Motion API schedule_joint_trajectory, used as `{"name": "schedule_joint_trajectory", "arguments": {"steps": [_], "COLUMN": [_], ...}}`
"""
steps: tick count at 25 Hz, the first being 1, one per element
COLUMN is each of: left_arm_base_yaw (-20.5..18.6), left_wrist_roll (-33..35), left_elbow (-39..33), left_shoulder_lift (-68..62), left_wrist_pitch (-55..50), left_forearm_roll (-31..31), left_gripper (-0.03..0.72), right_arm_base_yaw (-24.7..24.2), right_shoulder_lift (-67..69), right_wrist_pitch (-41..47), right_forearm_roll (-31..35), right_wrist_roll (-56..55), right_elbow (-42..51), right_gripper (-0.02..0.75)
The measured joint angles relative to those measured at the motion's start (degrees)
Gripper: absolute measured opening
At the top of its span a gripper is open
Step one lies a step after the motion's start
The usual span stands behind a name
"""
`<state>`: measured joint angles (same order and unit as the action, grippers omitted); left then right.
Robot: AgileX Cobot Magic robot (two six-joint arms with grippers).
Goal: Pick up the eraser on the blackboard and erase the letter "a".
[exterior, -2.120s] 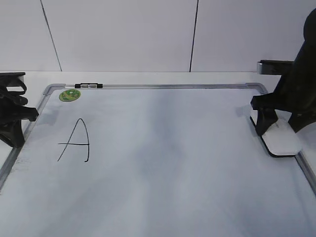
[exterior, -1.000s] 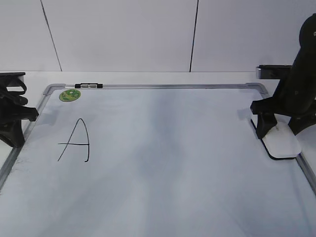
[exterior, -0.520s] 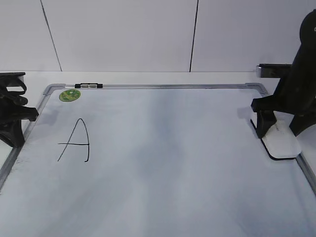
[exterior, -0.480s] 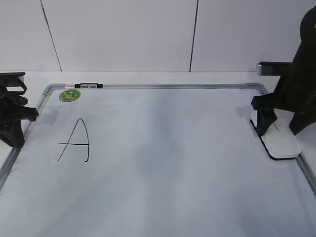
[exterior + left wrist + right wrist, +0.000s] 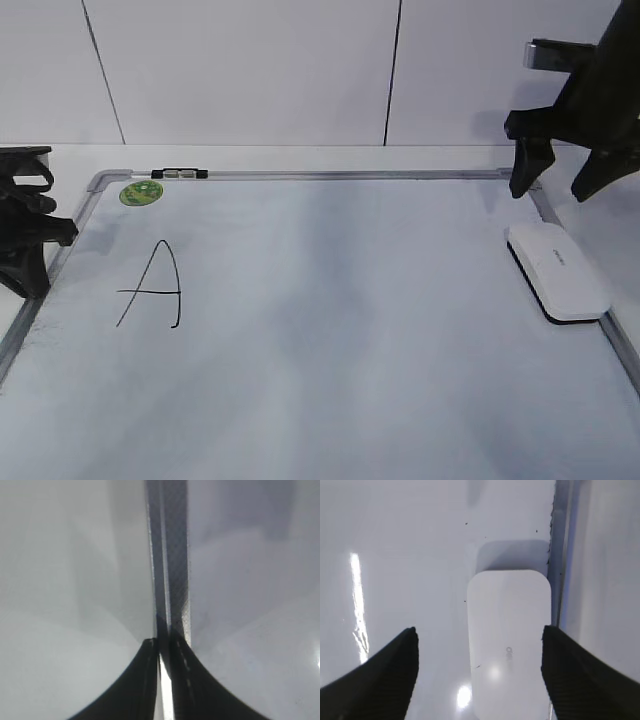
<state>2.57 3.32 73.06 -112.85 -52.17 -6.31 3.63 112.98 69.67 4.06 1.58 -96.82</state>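
1. The eraser [image 5: 556, 271] lies flat by the right frame of the blackboard [image 5: 330, 330], long axis along that edge.
2. The right gripper [image 5: 562, 172] hangs above it, jaws spread, empty.
3. The left gripper [image 5: 25, 235] has its jaws pressed together over the left frame.
4. A large "A" [image 5: 153, 284] sits near a green sticker [image 5: 141, 192]; pale wall panels [image 5: 250, 70] stand behind.

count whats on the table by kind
board: 1
eraser: 1
drawn letter: 1
green sticker: 1
grippers: 2, left, right
total: 6
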Motion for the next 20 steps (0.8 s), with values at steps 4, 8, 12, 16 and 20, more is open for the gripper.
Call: {"name": "schedule_joint_trajectory", "arguments": {"steps": [4, 8, 12, 16, 20], "left_arm_base_yaw": [0.0, -0.1, -0.1, -0.1, -0.1], "left_wrist_roll": [0.6, 0.8, 0.8, 0.9, 0.9], "left_elbow": [0.0, 1.0, 4.3, 9.2, 12.5], "left_shoulder_lift": [0.0, -0.4, -0.9, -0.9, -0.9], "left_wrist_pitch": [0.0, -1.3, -6.5, -12.1, -16.2], "left_forearm_roll": [0.6, 1.4, 1.7, 1.7, 1.7], "left_gripper": [0.119, 0.254, 0.309, 0.316, 0.318], "right_arm_base_yaw": [0.0, 0.0, 0.0, 0.0, 0.0], "right_shoulder_lift": [-0.4, -0.7, -0.7, -0.7, -1.2], "right_wrist_pitch": [0.2, 0.3, 0.3, 0.4, 0.4], "right_forearm_roll": [0.2, 1.1, 1.2, 1.1, 0.7], "right_wrist_roll": [-0.2, -0.3, -0.3, -0.3, -0.3], "right_elbow": [-0.5, -0.5, -0.5, -0.5, -0.5], "right_gripper": [0.554, 0.541, 0.540, 0.540, 0.540]}}
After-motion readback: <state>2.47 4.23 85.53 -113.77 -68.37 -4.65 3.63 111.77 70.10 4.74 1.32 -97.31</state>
